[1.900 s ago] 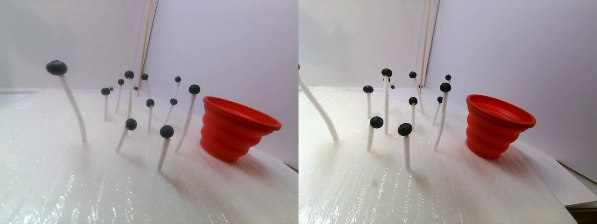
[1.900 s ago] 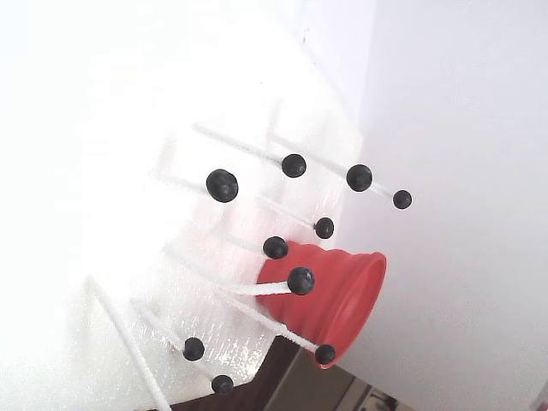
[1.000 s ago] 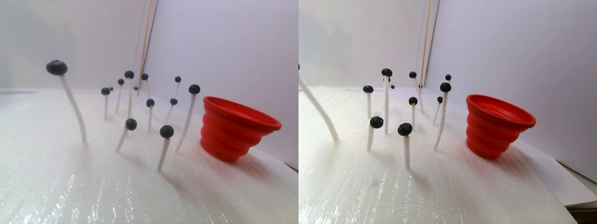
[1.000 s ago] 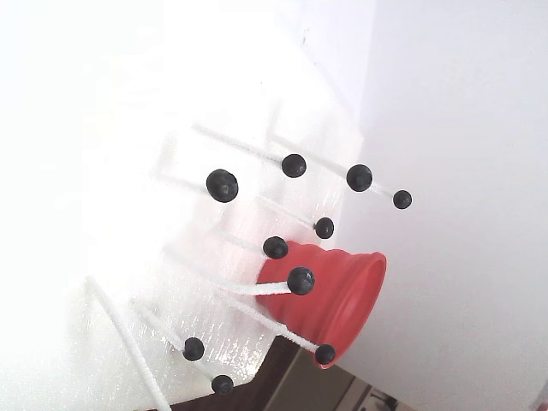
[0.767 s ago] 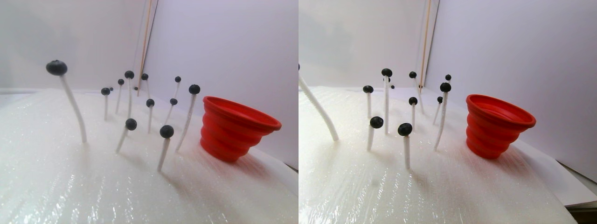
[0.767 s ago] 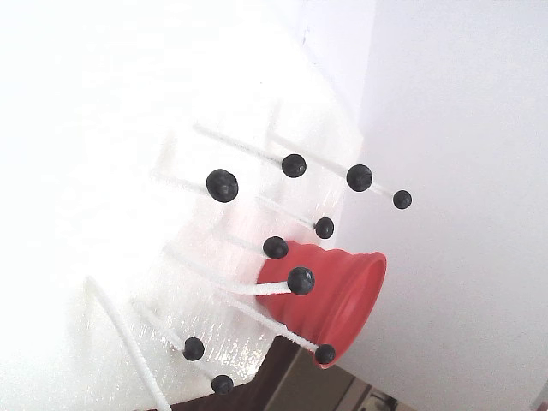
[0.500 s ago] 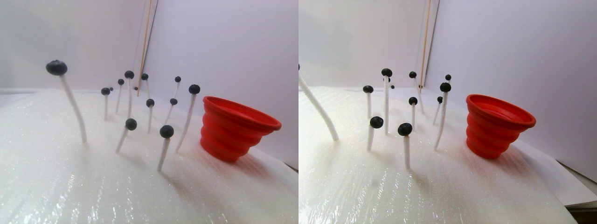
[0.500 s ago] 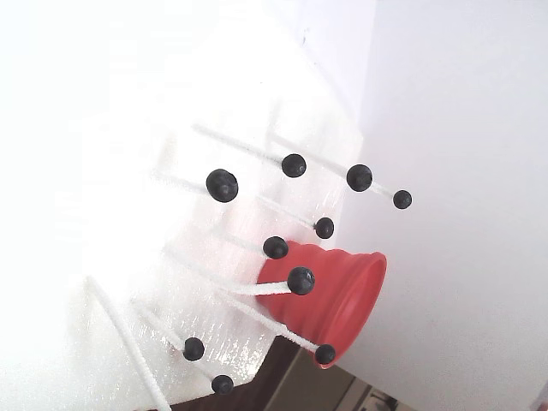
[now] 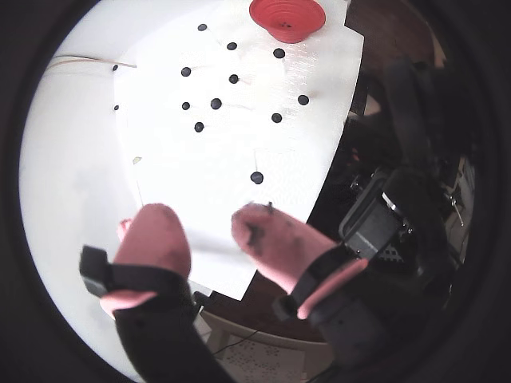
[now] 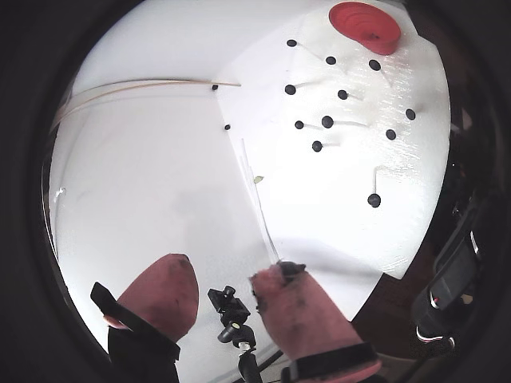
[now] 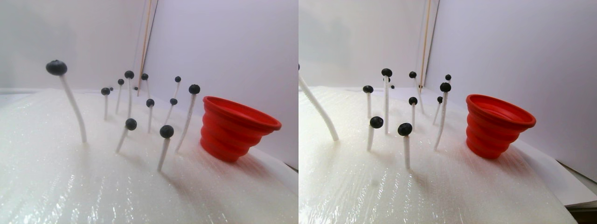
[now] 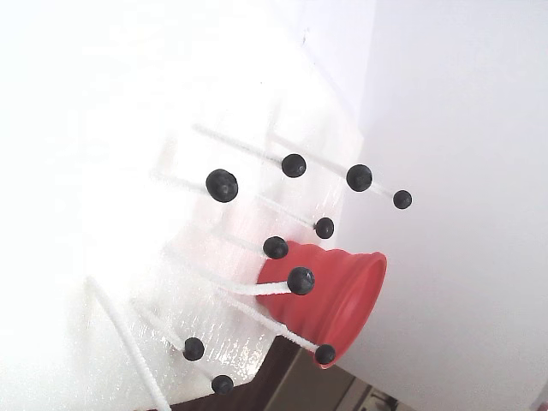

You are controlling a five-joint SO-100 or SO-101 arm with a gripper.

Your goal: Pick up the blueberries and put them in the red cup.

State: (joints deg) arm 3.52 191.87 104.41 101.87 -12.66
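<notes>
Several blueberries sit on top of thin white rods stuck in a white foam sheet point(image 11: 70, 186); the nearest are one blueberry point(image 9: 256, 177), one blueberry point(image 10: 374, 199) and one blueberry point(image 11: 166, 131). The red cup point(image 11: 233, 128) stands upright on the sheet beside them, at the far top in both wrist views as the red cup point(image 9: 286, 16) and the red cup point(image 10: 365, 24). In the fixed view the red cup point(image 12: 338, 291) lies behind a blueberry point(image 12: 300, 280). My gripper point(image 9: 204, 219) hangs high over the sheet's near edge, open and empty, just short of the nearest berry. The same gripper point(image 10: 226, 275) shows pink tips smeared dark.
A thin wooden stick point(image 11: 145, 42) leans in the corner of the white walls behind the rods. A small black camera mount point(image 10: 231, 311) stands below the fingers. Black equipment point(image 9: 383, 223) and dark floor lie past the sheet's right edge in a wrist view.
</notes>
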